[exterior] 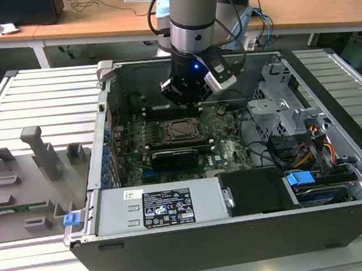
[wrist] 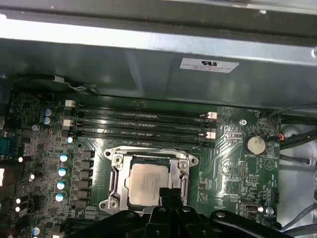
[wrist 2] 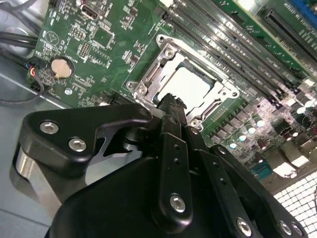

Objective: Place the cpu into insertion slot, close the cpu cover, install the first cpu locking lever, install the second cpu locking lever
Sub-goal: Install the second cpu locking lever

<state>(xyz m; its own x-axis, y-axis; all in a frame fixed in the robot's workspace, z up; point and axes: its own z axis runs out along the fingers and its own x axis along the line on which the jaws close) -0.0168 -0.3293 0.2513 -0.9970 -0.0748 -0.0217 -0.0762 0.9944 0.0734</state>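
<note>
cpu (wrist: 146,184): flat square chip, dull silver-grey top, lying level inside the insertion slot; also seen in the second wrist view (wrist 2: 190,85).
insertion slot (wrist: 115,186): square socket with metal rim on the green board, just beside the long memory slots.
cpu cover (wrist: 148,159): thin silver frame with square window, lying flat around the chip, top showing through.

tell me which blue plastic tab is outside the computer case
The small blue tab on the grey fixture at the exterior view's left; the larger one sits inside the case.
</note>
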